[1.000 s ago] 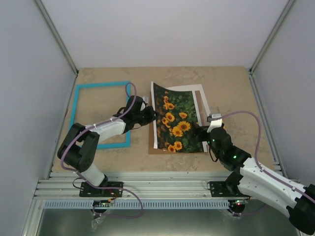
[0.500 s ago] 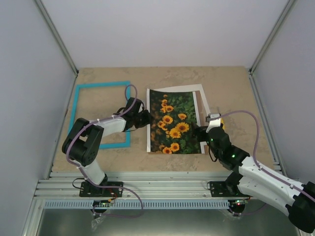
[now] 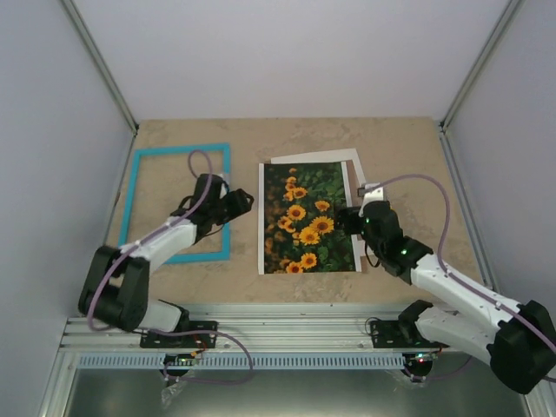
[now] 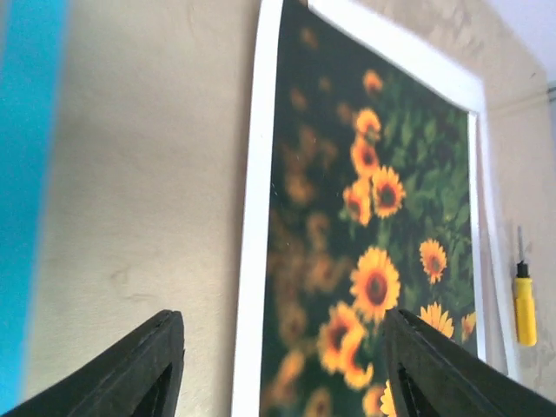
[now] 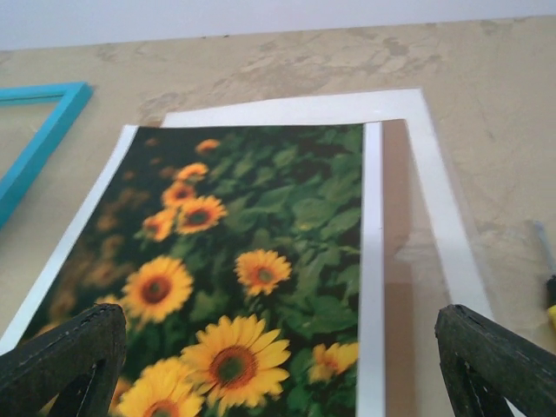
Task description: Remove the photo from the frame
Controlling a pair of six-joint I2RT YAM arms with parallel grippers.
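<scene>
The left gripper (image 3: 240,201) has drawn back from the photo (image 3: 306,217). A second ago the photo's left side was lifted and curled. It now lies flat on the white mat (image 3: 352,160). The gripper hovers just left of the photo, by the right rail of the frame (image 3: 178,149). Its fingers are spread with nothing between them. The right gripper (image 3: 347,221) sits at the photo's right edge, its fingers also wide apart and empty. The frame lies flat to the left of the photo, not touching it.
</scene>
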